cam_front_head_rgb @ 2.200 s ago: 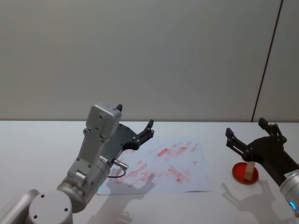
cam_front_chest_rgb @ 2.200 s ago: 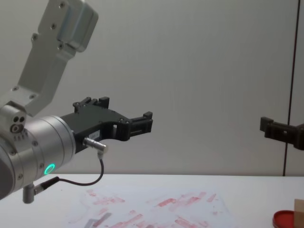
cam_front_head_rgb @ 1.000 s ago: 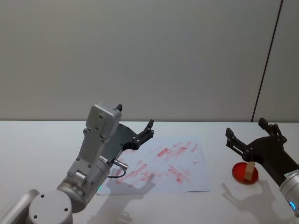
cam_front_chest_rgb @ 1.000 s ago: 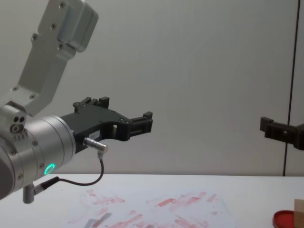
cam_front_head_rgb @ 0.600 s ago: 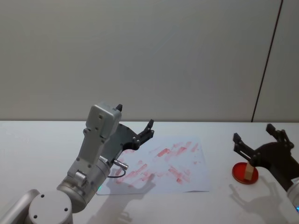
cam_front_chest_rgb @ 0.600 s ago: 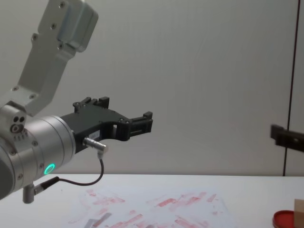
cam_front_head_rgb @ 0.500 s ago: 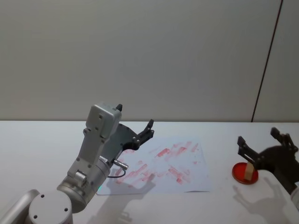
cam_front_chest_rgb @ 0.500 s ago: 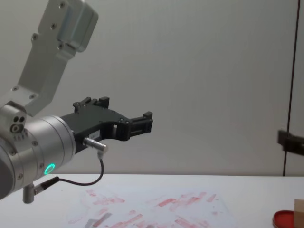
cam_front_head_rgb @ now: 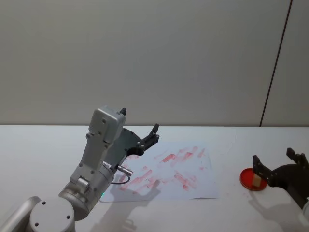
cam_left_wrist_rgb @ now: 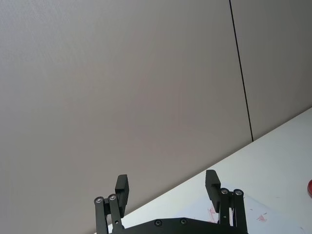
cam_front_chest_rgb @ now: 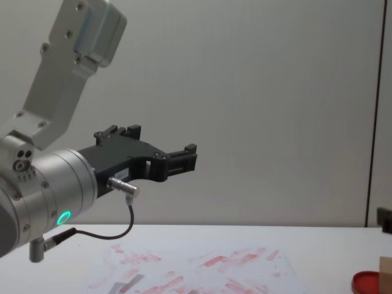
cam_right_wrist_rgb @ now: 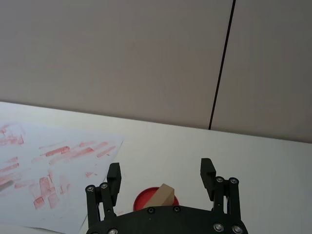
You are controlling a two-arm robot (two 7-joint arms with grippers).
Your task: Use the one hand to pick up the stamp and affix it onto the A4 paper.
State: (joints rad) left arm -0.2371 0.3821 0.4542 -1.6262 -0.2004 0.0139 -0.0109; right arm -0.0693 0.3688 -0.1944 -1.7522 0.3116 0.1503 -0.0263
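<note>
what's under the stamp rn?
The stamp stands on the red ink pad, whose rim shows beside it. The stamp's underside and the pad beneath it are covered. The right gripper, open, is close by, not gripping it.

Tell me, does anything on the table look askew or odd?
The stamp seems to lean on the red ink pad, not standing flat. The A4 paper is crowded with smudgy red marks. Nothing else stands out.

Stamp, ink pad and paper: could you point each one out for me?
stamp [cam_right_wrist_rgb: 165, 195], right wrist view, upper face of the wooden block.
ink pad [cam_front_head_rgb: 246, 178], head view, the red left part.
paper [cam_front_head_rgb: 199, 187], head view, bare white patch near a front corner.
</note>
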